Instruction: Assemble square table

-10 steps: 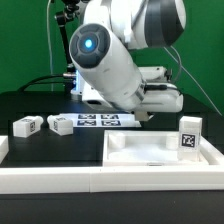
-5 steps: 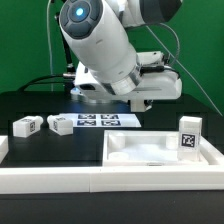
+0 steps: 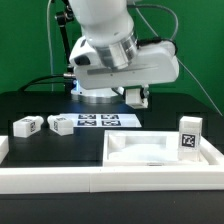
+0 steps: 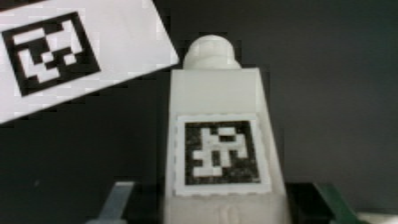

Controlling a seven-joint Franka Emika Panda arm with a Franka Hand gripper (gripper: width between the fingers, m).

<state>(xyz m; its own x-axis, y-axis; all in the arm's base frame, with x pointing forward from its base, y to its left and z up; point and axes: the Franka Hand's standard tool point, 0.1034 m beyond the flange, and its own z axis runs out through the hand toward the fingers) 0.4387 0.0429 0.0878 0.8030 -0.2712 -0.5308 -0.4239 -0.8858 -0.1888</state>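
Has a leg (image 4: 217,120) clamped in the gripper (image 4: 224,203) — jaws shut against its two long sides, low on the block, with the tag turned to the wrist camera and a small peg poking out at the far end. Holds it in the air, off the table (image 3: 40,105), close to the marker board (image 3: 100,120), with one tagged corner of that board visible behind the leg in the wrist view. Further out, toward the front and the exterior view's right: the slab (image 3: 150,160), lying flat with rim up behind the white rail (image 3: 90,185). At its corner on the exterior view's right, an upright leg (image 3: 190,135), tag facing the camera — probably fitted already, though impossible to tell whether screwed tight or merely stood there. Over at the exterior view's left, well apart from the slab: a loose leg (image 3: 27,125) and, just beside the marker board, a second loose leg (image 3: 60,124), both lying on the table. By that count, seemingly one of four in place, one in hand and due to go to the slab, two not yet picked up. Roughly a quarter through at best, with the bulk of the fitting left.
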